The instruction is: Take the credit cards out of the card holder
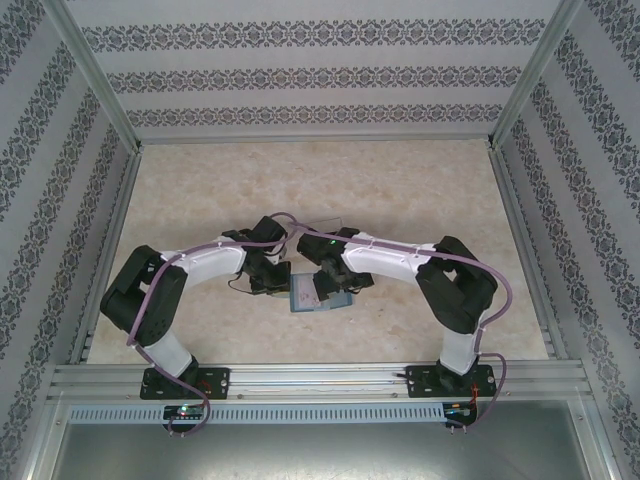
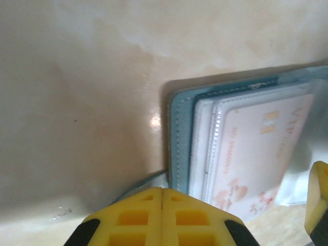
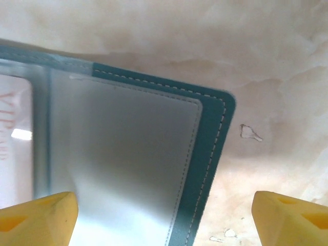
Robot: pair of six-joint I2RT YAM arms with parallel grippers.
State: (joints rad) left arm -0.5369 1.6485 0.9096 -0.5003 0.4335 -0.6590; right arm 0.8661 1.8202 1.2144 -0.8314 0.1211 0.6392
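The teal card holder [image 1: 318,293] lies open on the table between the two arms. In the left wrist view its teal edge [image 2: 179,133] frames clear sleeves with a pale credit card [image 2: 251,148] printed in pink inside. My left gripper [image 2: 162,190] is shut, its yellow tips together right at the holder's near corner, over a thin teal tab [image 2: 143,182]. My right gripper [image 3: 164,220] is open wide. Its fingers straddle the holder's other panel, which has a grey inner face [image 3: 123,148] and a stitched teal border [image 3: 215,133]. A sliver of a card [image 3: 13,148] shows at the left.
The beige marbled tabletop [image 1: 330,180] stretches behind the holder, fenced by metal rails and patterned walls. Small white flecks [image 3: 250,133] lie on the surface by the holder's corner. A yellow fingertip of the right gripper [image 2: 319,200] shows at the edge of the left wrist view.
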